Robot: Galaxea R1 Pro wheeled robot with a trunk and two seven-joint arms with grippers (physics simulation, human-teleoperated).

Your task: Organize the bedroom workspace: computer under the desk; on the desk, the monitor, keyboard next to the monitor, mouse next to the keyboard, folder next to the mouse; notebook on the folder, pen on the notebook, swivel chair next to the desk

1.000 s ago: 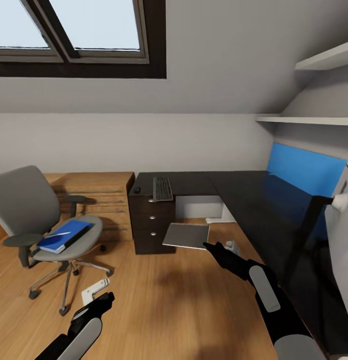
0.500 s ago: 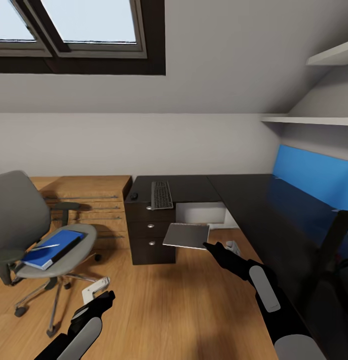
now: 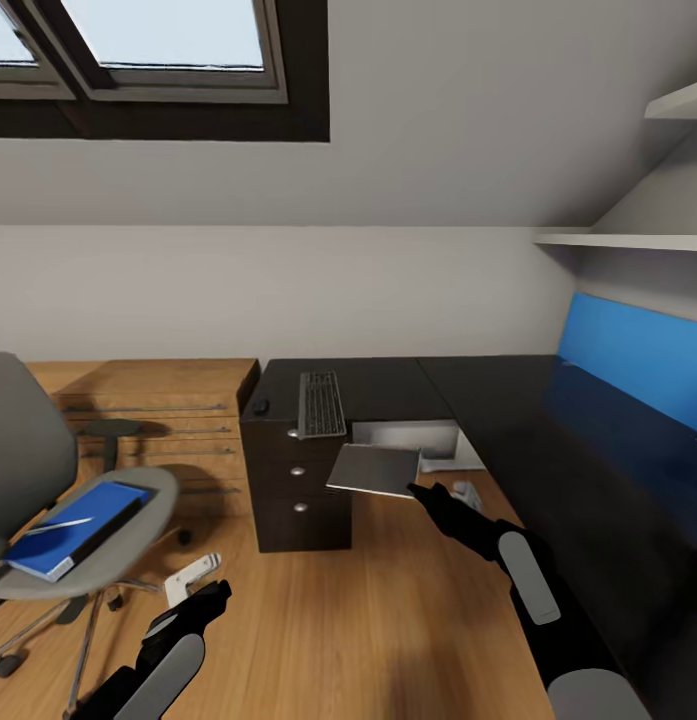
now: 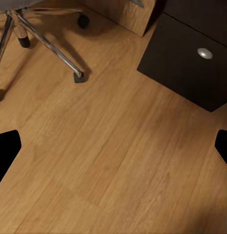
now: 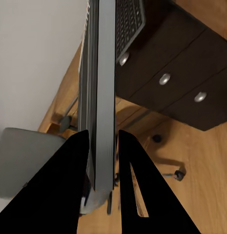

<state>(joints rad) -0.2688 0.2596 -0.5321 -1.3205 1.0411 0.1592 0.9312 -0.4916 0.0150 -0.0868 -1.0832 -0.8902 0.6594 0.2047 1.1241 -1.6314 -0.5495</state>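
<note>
Head view has shifted right: chair (image 3: 33, 470) with folder (image 3: 68, 515) sits nearer the left edge. Right tool (image 3: 416, 490) stays clamped on the notebook (image 3: 374, 469) before the table (image 3: 468, 390); left tool (image 3: 213, 595) hangs spread, empty.

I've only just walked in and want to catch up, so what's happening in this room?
The robot is tidying a bedroom workspace. Its right gripper holds the grey notebook in the air, in front of the black desk. The keyboard and mouse lie on the desk. The blue folder, with the pen on it, sits on the swivel chair. The left gripper is open and empty.
</note>
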